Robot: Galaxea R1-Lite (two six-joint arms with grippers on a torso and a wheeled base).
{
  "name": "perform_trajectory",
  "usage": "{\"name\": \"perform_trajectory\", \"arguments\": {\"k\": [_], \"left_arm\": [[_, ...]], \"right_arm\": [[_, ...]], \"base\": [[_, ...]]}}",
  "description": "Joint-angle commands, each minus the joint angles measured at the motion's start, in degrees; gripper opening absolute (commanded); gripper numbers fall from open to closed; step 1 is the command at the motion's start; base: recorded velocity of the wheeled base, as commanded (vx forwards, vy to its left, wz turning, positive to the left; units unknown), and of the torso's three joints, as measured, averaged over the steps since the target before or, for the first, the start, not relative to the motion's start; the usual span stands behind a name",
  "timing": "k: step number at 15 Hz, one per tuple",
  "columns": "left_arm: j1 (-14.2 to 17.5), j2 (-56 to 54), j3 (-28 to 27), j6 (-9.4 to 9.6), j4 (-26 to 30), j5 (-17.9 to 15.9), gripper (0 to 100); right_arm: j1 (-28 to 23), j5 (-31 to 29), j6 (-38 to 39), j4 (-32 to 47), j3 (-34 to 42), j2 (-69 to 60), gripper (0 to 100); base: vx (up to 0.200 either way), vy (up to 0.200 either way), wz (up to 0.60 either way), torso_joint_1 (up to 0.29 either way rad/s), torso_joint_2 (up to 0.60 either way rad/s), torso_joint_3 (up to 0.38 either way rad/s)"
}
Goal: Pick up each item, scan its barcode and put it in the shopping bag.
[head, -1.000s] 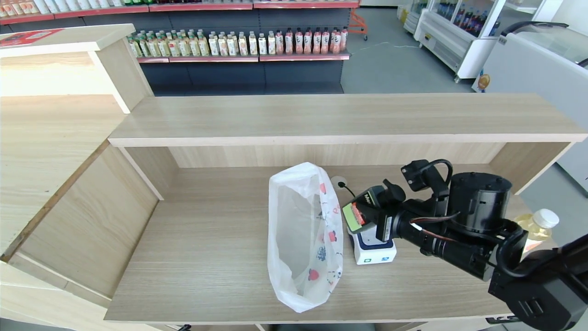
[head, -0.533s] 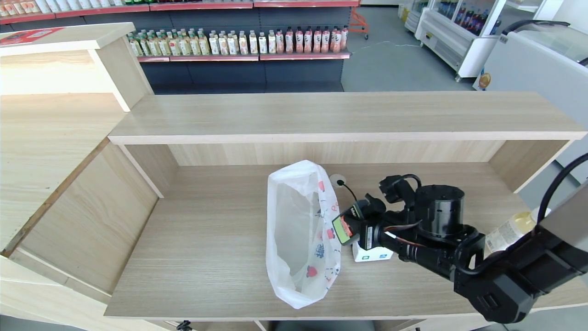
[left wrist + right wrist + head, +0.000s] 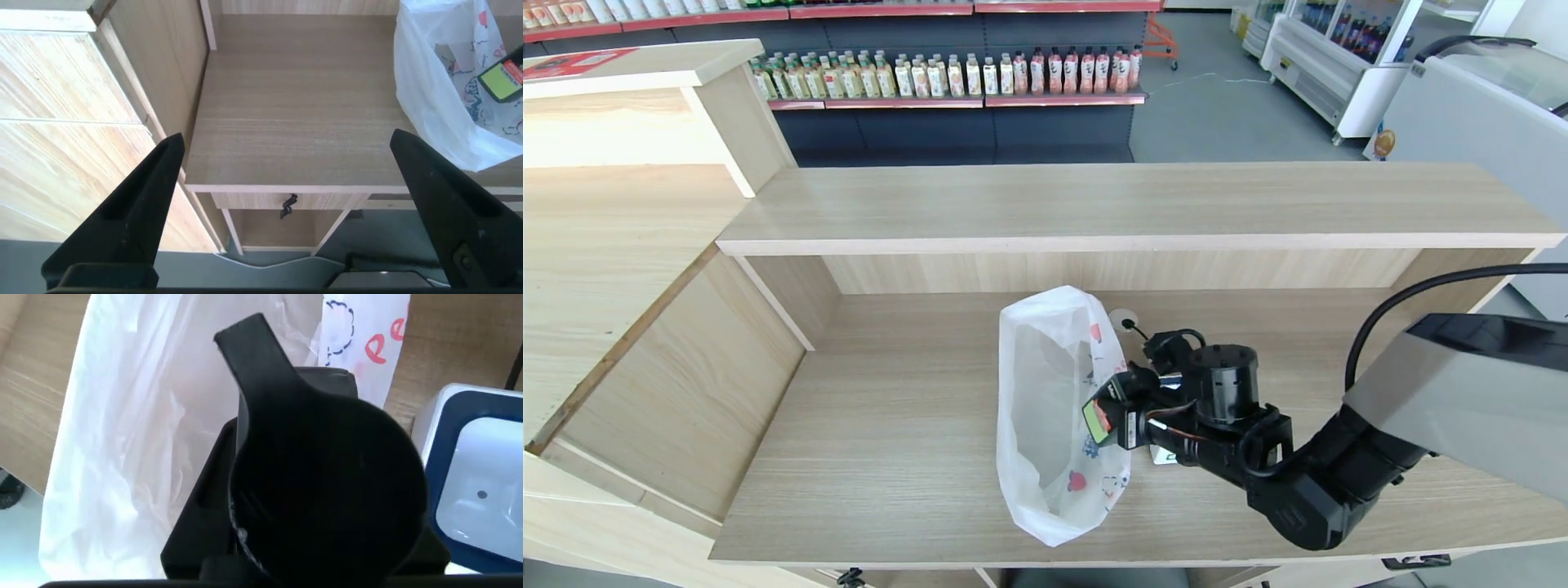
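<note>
You see right gripper (image 3: 1107,415) clamped on small dark container with green-and-red label (image 3: 1096,422), held above light wooden counter (image 3: 890,457). Container is at right side of white translucent plastic shopping bag with red heart prints (image 3: 1045,408), overlapping bag wall. You cannot tell if it is already inside. White-and-blue box scanner (image 3: 482,482) stands just beside bag, on its right, under right arm. Left gripper (image 3: 282,212) hangs over counter's near edge, fingers wide apart, well apart from bag.
</note>
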Motion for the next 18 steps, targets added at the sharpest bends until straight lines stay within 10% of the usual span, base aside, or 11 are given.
{"name": "perform_trajectory", "arguments": {"k": [1,8,9,18], "left_arm": [[0.0,0.0,0.0,0.00,0.0,0.0,100],[0.0,0.0,0.0,0.00,0.0,0.0,100],[0.0,0.0,0.0,0.00,0.0,0.0,100],[0.0,0.0,0.0,0.00,0.0,0.0,100]], "right_arm": [[1.3,0.0,-1.1,0.9,-3.9,4.8,0],[2.5,0.1,-8.4,8.7,-17.1,9.2,0],[2.5,0.2,-10.3,8.8,-17.1,9.7,100],[0.8,0.1,1.0,8.6,-15.7,2.5,100]], "base": [[0.000,0.000,0.00,0.000,0.00,0.000],[0.000,0.000,0.00,0.000,0.00,0.000],[0.000,0.000,0.00,0.000,0.00,0.000],[0.000,0.000,0.00,0.000,0.00,0.000]]}}
